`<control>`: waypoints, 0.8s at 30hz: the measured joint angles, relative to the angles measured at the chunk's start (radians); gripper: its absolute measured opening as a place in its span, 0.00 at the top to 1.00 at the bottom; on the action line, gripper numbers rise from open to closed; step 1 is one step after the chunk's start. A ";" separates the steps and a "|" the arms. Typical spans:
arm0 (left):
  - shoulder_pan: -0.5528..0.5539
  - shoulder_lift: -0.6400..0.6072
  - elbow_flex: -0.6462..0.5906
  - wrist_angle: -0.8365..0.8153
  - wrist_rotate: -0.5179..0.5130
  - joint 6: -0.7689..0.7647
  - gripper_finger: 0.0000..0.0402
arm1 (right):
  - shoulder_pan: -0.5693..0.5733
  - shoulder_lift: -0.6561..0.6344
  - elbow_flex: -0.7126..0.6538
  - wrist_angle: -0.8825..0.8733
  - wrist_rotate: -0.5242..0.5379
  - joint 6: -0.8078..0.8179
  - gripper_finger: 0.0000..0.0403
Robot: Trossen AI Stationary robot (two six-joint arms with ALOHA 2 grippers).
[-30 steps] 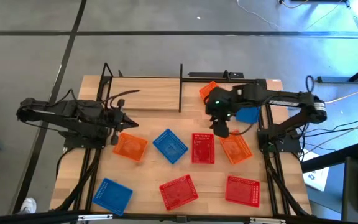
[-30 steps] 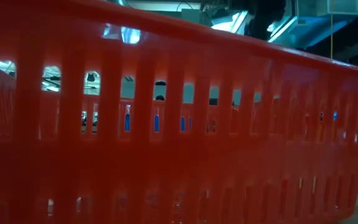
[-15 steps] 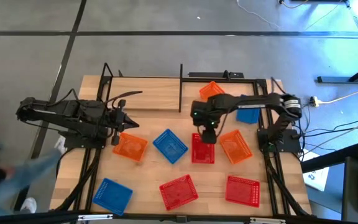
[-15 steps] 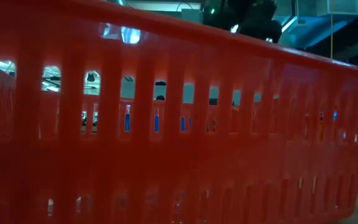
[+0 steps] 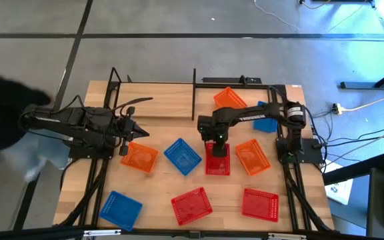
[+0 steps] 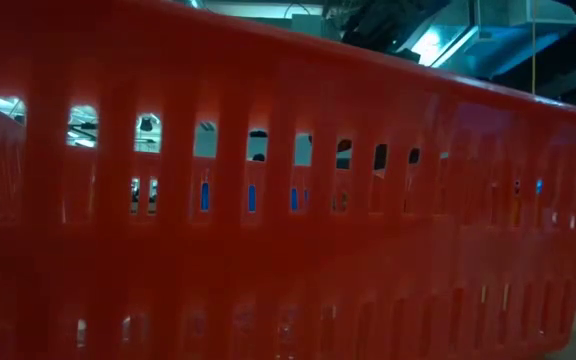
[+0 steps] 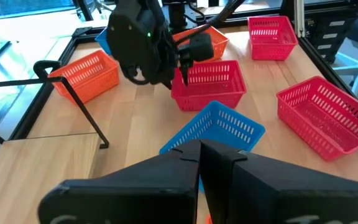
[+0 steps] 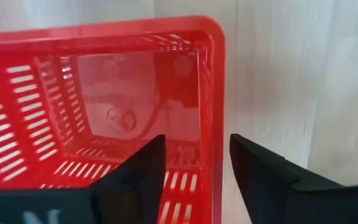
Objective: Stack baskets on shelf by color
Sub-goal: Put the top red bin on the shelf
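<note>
Nine mesh baskets show in the high view. On the table toward the far edge sit an orange basket (image 5: 231, 99) and a blue basket (image 5: 267, 121). My right gripper (image 5: 217, 140) is open above the far end of the middle red basket (image 5: 217, 160). In the right wrist view its fingers (image 8: 197, 146) straddle the basket's wall (image 8: 211, 112) near a corner, one finger inside and one outside, not visibly touching. My left gripper (image 5: 129, 131) waits shut and empty, beside the left orange basket (image 5: 140, 157).
Around the red basket lie a blue basket (image 5: 182, 157) and an orange basket (image 5: 252, 155). A blue basket (image 5: 121, 208) and two red baskets (image 5: 192, 205) (image 5: 260, 203) sit by the near edge. Black shelf posts (image 5: 193, 93) stand upright. A person (image 5: 2, 113) blurs past the table's left.
My right gripper has come down, ending over the far end of the middle red basket with its fingers still open. A person has moved into view at the table's left. The baskets have stayed put.
</note>
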 joint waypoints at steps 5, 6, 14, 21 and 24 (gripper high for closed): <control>0.000 0.000 0.000 0.001 0.000 -0.066 1.00 | 0.000 0.011 0.000 0.022 -0.001 -0.010 0.83; 0.000 0.000 0.000 0.002 0.000 -0.084 1.00 | 0.000 0.011 0.000 0.021 -0.001 -0.012 0.90; 0.000 0.000 0.000 0.025 0.000 -0.174 1.00 | 0.000 0.009 0.000 0.018 -0.004 0.022 0.99; 0.007 0.000 0.000 0.024 -0.070 -0.243 0.99 | 0.012 -0.013 0.002 0.008 0.000 0.073 1.00; 0.007 0.000 0.000 0.023 -0.081 -0.292 0.94 | 0.013 -0.020 0.020 0.003 -0.001 0.097 1.00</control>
